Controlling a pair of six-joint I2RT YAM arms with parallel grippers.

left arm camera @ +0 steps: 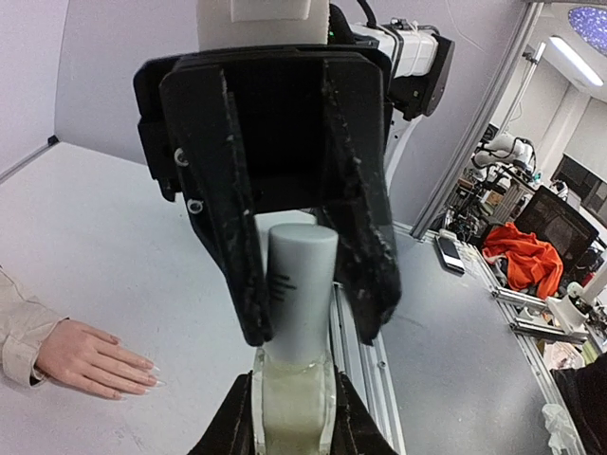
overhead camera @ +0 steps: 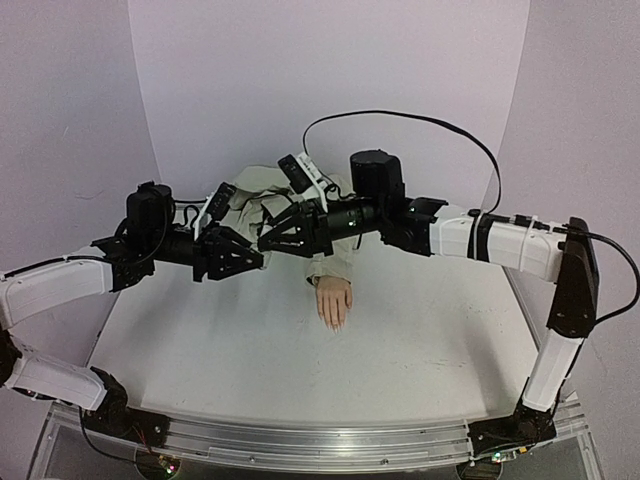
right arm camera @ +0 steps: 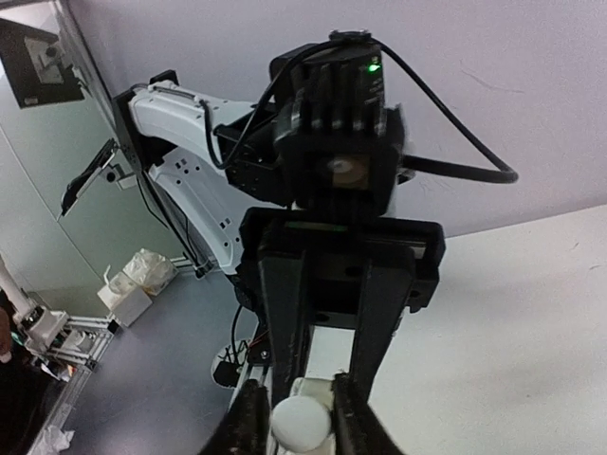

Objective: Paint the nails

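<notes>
The pale mannequin hand (overhead camera: 334, 298) lies palm down mid-table, and its small nails (overhead camera: 335, 323) point toward the near edge. It also shows in the left wrist view (left arm camera: 90, 358) with its nails (left arm camera: 150, 375). Both grippers meet in the air above and to the left of it. My left gripper (overhead camera: 252, 260) (left arm camera: 292, 403) is shut on a small glass bottle (left arm camera: 294, 417) of whitish polish. My right gripper (overhead camera: 270, 240) (right arm camera: 299, 409) is shut on the bottle's pale grey cap (left arm camera: 302, 284) (right arm camera: 302, 424). The cap sits on the bottle.
A beige sleeve (overhead camera: 262, 200) runs from the hand's wrist toward the back wall under the arms. A black cable (overhead camera: 420, 120) loops over the right arm. An aluminium rail (overhead camera: 300, 440) lines the table's near edge. Purple walls enclose the back and sides.
</notes>
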